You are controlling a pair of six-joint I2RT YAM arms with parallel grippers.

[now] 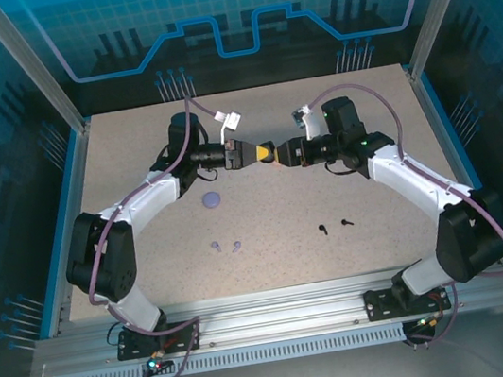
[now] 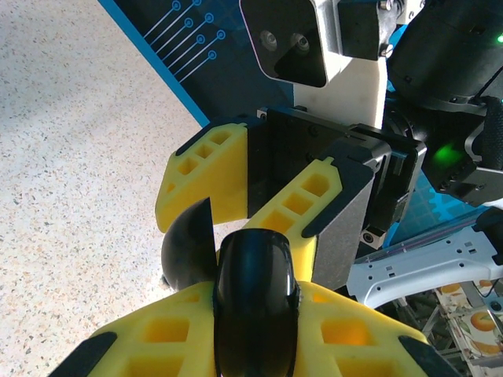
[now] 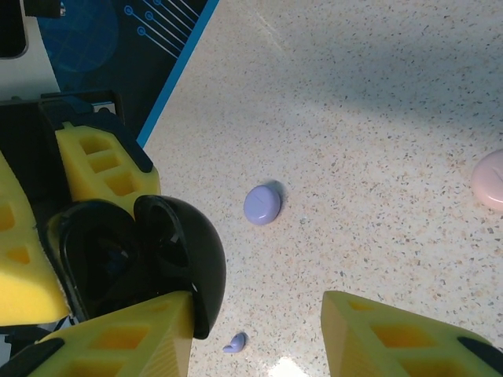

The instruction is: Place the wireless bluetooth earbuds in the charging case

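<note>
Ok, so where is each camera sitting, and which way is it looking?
Top external: high up behind the arms, looking down on the table; both arms show, left tool and right tool meeting in the middle.
Left wrist: on the left arm, looking along its own tool at the black case it pinches, with the right tool facing back.
Right wrist: on the right arm, looking past its own open tool down at the lilac case and a lilac earbud.
Shared: both wrist views show the open black case.
</note>
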